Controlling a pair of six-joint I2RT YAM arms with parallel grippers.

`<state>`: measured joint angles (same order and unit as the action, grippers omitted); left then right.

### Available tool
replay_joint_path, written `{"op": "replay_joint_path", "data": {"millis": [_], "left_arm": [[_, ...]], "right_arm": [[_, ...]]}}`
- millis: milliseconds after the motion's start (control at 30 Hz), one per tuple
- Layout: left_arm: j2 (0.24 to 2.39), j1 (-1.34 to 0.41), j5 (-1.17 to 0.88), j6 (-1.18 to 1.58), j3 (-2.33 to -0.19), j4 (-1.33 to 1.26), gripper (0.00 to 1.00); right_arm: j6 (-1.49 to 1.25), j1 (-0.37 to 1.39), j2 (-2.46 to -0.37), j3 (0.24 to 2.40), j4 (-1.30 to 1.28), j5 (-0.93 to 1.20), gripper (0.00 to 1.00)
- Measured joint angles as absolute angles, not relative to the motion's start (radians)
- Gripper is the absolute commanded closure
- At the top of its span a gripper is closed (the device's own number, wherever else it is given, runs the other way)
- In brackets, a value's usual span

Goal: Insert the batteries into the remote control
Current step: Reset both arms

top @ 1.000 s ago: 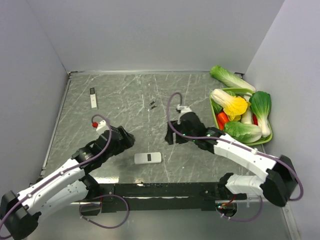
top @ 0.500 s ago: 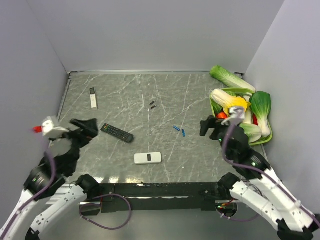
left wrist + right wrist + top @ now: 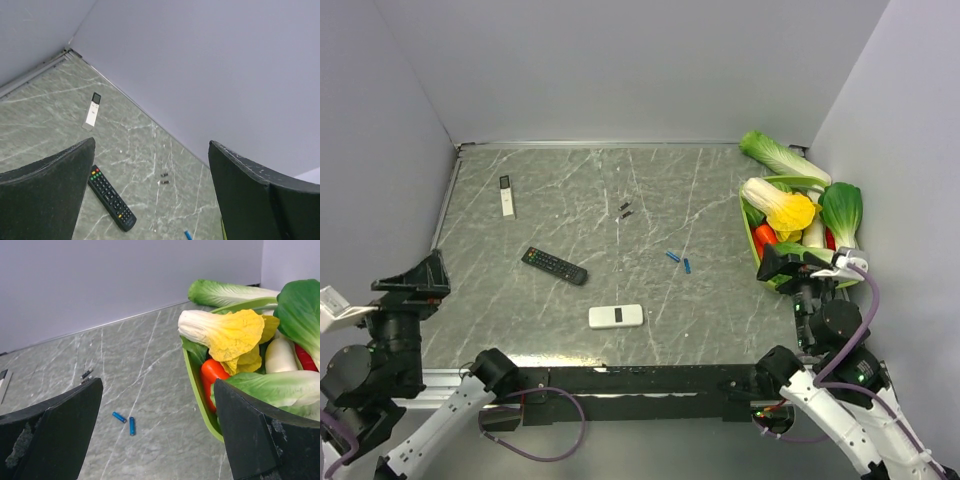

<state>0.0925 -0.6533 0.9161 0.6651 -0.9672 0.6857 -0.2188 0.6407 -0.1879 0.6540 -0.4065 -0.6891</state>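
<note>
While left gripper (image 3: 151, 141) and right gripper (image 3: 157, 381) gape empty | only top view shows wide white remote (image 3: 616, 316)

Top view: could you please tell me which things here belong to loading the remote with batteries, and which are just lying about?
Job in hand: blue batteries, black batteries, black remote, flat white remote, slim white remote; which remote is meant, I cannot tell.
Lying about: green basket, vegetables in it.
</note>
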Motion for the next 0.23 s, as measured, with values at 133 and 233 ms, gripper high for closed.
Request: {"op": "replay_joint_path", "data": {"millis": [133, 233], "left_arm": [[0.063, -0.653, 0.955, 0.673, -0.967, 0.694, 0.03], [0.052, -0.653, 0.973, 0.690, -0.964, 0.702, 0.03]], "right_arm": [[-0.198, 0.641, -0.167, 0.635, -0.395, -0.691, 0.00], [-0.188, 0.641, -0.164, 0.633, -0.389, -0.691, 0.00]]}}
